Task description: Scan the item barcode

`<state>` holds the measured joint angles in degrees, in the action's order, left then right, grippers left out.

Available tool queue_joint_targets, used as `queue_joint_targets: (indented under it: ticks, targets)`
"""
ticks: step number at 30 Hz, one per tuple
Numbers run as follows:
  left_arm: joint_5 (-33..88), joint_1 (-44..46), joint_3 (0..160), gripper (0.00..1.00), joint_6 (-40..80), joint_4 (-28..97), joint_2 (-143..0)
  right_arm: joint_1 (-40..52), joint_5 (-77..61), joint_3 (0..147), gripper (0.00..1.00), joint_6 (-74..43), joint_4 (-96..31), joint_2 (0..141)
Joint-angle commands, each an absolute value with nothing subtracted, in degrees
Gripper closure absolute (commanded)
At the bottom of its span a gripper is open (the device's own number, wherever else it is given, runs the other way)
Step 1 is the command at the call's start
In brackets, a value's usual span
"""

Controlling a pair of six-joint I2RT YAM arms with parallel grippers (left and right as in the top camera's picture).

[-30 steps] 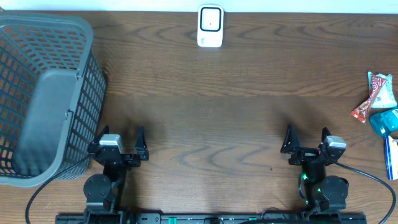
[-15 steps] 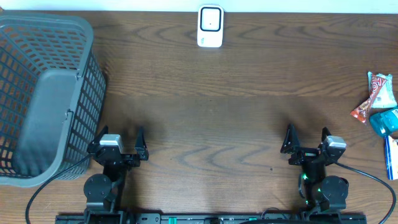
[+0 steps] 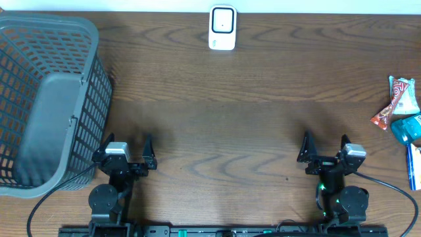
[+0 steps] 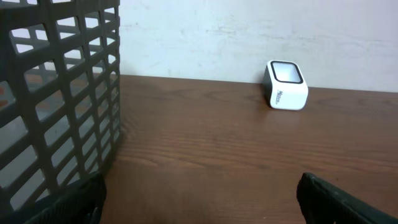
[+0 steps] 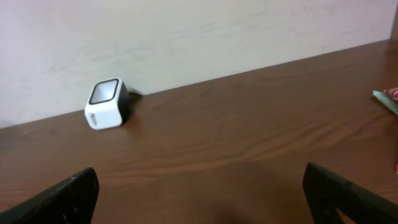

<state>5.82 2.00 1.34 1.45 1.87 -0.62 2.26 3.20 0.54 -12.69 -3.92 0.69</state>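
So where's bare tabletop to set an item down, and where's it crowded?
Bare table runs from the basket across to the snack packets, between the scanner and the left gripper and right gripper. Crowded: packets at the right edge, basket at left.

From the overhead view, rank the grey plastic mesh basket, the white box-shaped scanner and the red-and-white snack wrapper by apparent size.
1. Grey plastic mesh basket: largest by far.
2. White box-shaped scanner and red-and-white snack wrapper: too alike to rank.
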Motion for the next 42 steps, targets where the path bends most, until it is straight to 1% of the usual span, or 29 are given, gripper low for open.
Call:
queue_joint_targets:
  ticks: [1,4,5,42]
  targets:
    - [6.0,2.2,0.2,0.02,0.9,3.6,-0.2,1.8,3.9,0.3,0.01,-2.8,-3.9,0.4]
    - [6.0,2.2,0.2,0.02,0.9,3.6,-0.2,1.8,4.0,0.3,0.01,6.6,-3.8,0.4]
    - [6.0,2.2,0.2,0.02,0.9,3.6,-0.2,1.8,4.0,0.3,0.01,7.5,-3.9,0.4]
    - [6.0,2.2,0.2,0.02,0.9,3.6,-0.2,1.8,3.9,0.3,0.01,7.6,-3.9,0.4]
